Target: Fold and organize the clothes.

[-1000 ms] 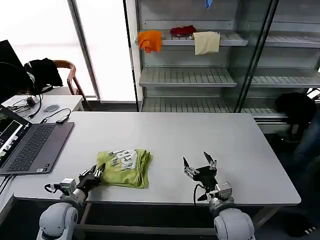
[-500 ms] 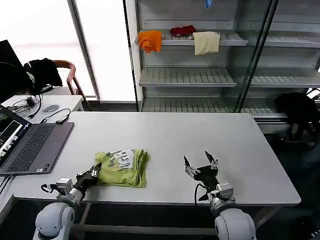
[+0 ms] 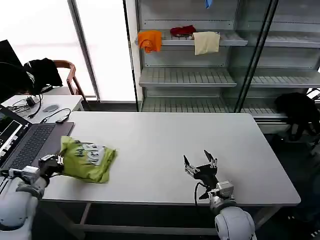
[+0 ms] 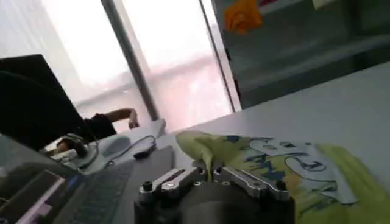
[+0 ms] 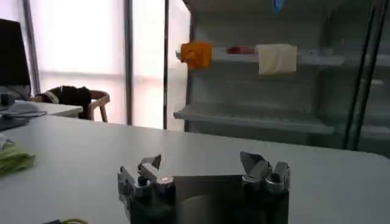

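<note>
The clothes, one folded lime yellow-green T-shirt (image 3: 87,159) with a grey print on top, lie near the table's left front corner, one end overlapping the laptop's edge. My left gripper (image 3: 54,163) is at the shirt's left end, shut on a pinch of its fabric (image 4: 206,159); in the left wrist view the shirt (image 4: 286,170) spreads out beyond the jaws. My right gripper (image 3: 200,162) rests open above the table's front right part, nothing between its fingers (image 5: 149,170). A bit of the shirt (image 5: 13,159) shows far off in the right wrist view.
An open laptop (image 3: 27,145) lies on the table's left side, right beside the shirt. The white table (image 3: 170,140) has bare room across its middle and right. Behind it stands a shelf rack (image 3: 200,75) with orange, red and cream cloths. A chair with a black garment (image 3: 42,70) stands back left.
My left gripper has pulled the folded shirt leftward along the table's front, from near the middle to beside the laptop. The right gripper has stayed in place.
</note>
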`<act>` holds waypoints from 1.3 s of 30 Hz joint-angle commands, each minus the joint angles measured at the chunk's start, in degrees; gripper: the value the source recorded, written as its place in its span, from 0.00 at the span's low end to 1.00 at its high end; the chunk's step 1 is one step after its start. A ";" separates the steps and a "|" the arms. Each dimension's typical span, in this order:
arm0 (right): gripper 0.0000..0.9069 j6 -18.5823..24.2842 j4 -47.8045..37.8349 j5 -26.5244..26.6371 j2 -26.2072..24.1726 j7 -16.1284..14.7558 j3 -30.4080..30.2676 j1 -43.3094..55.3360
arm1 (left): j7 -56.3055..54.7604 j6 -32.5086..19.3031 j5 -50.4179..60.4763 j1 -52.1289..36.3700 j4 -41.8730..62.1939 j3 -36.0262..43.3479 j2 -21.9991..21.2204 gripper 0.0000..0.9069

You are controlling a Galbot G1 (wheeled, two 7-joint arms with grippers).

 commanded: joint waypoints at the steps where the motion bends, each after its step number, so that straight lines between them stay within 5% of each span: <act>1: 1.00 1.26 -1.47 0.92 -0.45 0.02 0.29 -0.05 | 5.18 0.09 3.16 -2.28 -0.59 -5.43 13.79 0.01; 8: 1.00 2.79 -2.92 3.05 -1.76 0.34 1.23 -0.68 | 6.51 7.06 0.92 -2.49 -7.14 -4.47 14.22 0.01; 11: 1.00 3.46 -3.45 4.29 -2.62 0.41 1.97 -1.18 | 6.01 8.50 2.01 -0.67 -11.78 -1.47 9.85 0.01; 17: 1.00 4.75 -5.38 6.86 -4.92 1.13 4.24 -2.29 | 3.45 8.79 10.71 2.82 -20.04 12.47 -7.74 0.02; 21: 1.00 5.36 -6.15 7.77 -6.11 1.20 5.33 -2.72 | 1.15 8.85 14.10 3.43 -21.12 23.41 -13.74 0.02; 28: 1.00 5.40 -6.65 7.89 -6.38 1.09 6.32 -2.27 | -2.66 8.95 17.34 -0.19 -14.36 34.49 -19.17 0.02; 39: 1.00 4.54 -6.95 6.12 -4.55 0.84 5.69 -0.94 | -7.91 8.72 14.66 -7.67 -1.79 39.48 -22.06 0.02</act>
